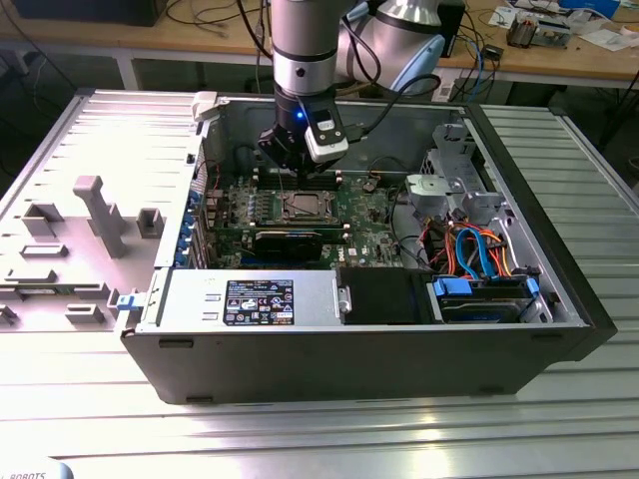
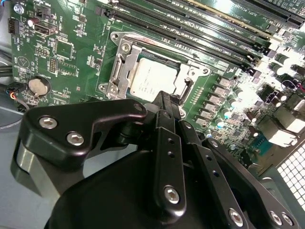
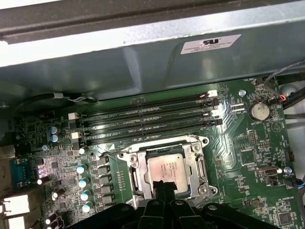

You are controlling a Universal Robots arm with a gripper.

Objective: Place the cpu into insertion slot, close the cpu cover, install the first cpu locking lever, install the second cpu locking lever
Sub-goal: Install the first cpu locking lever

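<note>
The cpu (image 2: 152,78) lies flat in the insertion slot (image 3: 125,155) on the green board, its silver top showing. The cpu cover (image 2: 120,67) lies down around it, and the chip shows through the cover's window. In the first wrist view the cpu (image 3: 167,171) and the cover (image 3: 196,164) look the same. My gripper (image 2: 164,98) is shut with nothing between its fingers, and its tip hovers at the socket's edge beside a thin wire lever (image 2: 187,88). In the exterior view the gripper (image 1: 293,165) hangs just above the socket (image 1: 303,207).
Long black memory slots (image 3: 147,121) run beside the socket, with the case wall (image 3: 143,62) behind them. A black expansion card (image 1: 290,239), a power supply (image 1: 250,299) and a drive cage with cables (image 1: 479,249) fill the case. A grey fixture tray (image 1: 80,230) lies at the exterior view's left.
</note>
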